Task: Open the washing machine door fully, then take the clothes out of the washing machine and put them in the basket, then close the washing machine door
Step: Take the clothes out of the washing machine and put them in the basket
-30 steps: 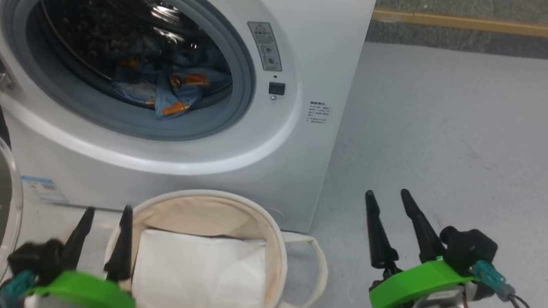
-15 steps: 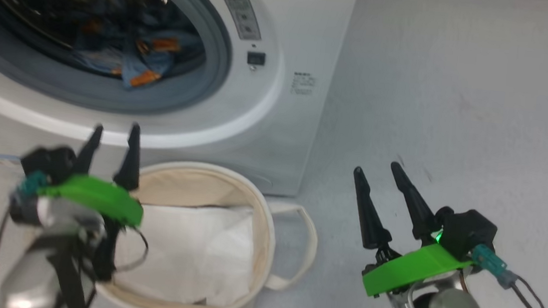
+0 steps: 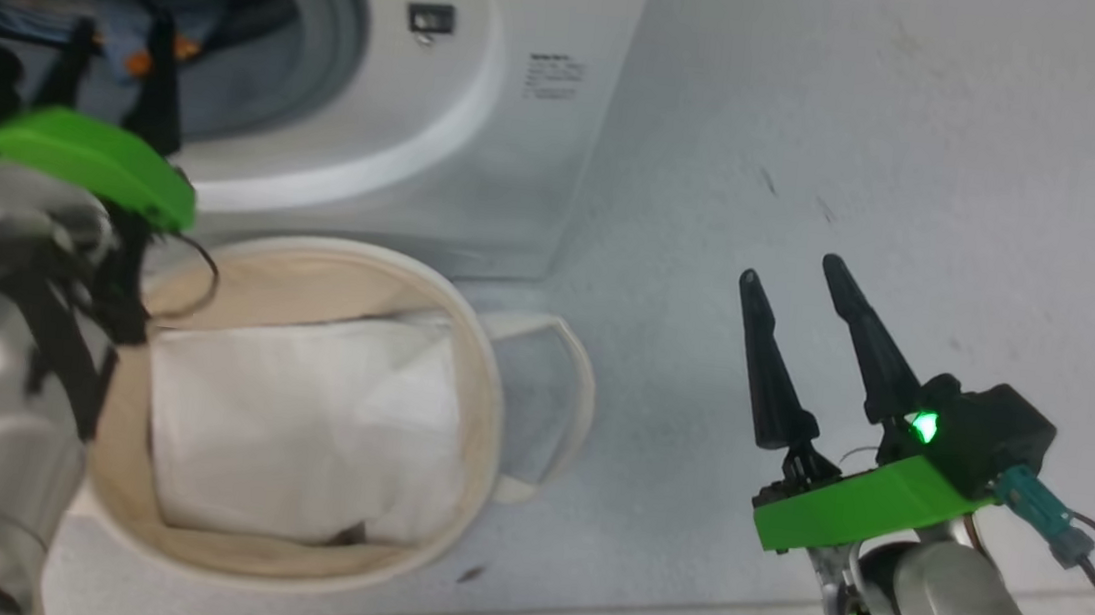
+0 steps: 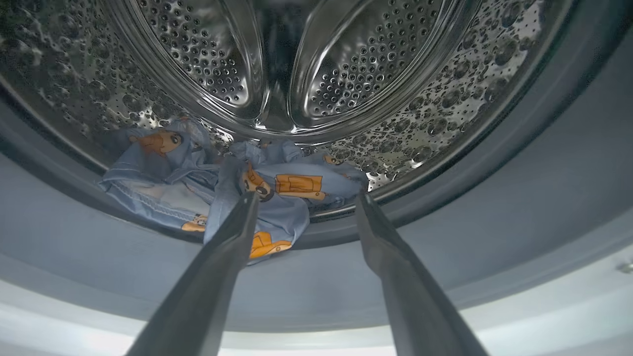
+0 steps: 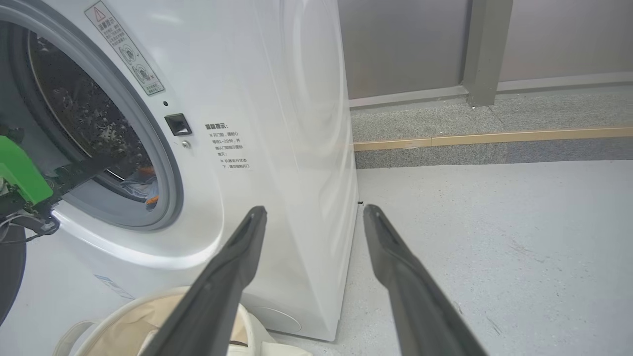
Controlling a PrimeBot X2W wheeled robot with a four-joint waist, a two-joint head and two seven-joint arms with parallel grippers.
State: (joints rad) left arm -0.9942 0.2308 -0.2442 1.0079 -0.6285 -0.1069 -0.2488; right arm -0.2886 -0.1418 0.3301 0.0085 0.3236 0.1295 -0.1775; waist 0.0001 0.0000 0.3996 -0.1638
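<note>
two open grippers, one at the drum mouth, one parked aside

i have the left gripper [image 3: 123, 26] brought to the opening of the washing machine [image 3: 523, 144], fingers spread wide and empty, lined up so the clothes [image 4: 168, 183] sit just past the tips. the light-blue bundle lies at the bottom front of the drum [image 4: 371, 59], with one fold hanging over the lip toward the gasket [image 4: 445, 222]; i judge that fold the easiest edge to pinch. whether a fingertip already brushes the cloth i cannot tell. the right gripper [image 3: 791, 271] hangs wide and empty over bare floor [image 3: 926, 133], well off to the machine's right and out of the left arm's way. the basket [image 3: 494, 413] stands just in front of the machine below the opening, a white sheet [image 3: 295, 424] inside, so the carry from drum to tub should be short.
</note>
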